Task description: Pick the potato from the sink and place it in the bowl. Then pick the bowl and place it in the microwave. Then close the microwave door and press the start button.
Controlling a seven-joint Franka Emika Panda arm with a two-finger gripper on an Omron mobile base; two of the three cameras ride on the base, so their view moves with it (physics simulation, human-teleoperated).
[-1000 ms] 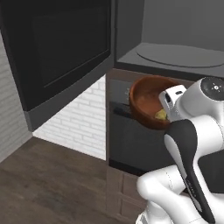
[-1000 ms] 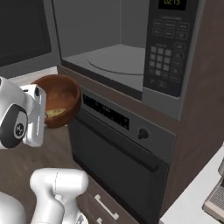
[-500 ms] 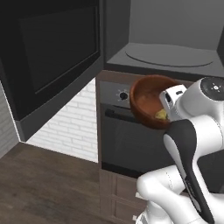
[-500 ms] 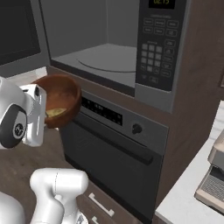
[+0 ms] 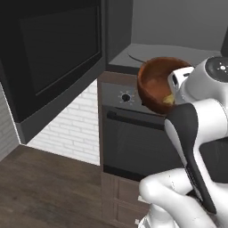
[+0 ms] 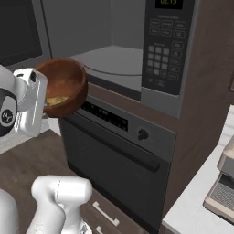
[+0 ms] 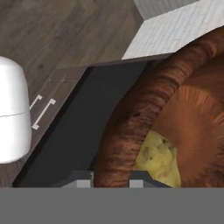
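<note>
The gripper [image 7: 111,178] is clamped on the rim of the bowl [image 5: 156,83], one finger inside and one outside, and holds it up in the air, tipped on its side. The potato [image 7: 159,158] lies inside the bowl, against the low wall near the fingers. The bowl hangs in front of the microwave [image 6: 119,64], just below its open mouth and above the oven [image 6: 114,155]. The microwave door [image 5: 49,58] stands wide open, left of the bowl.
</note>
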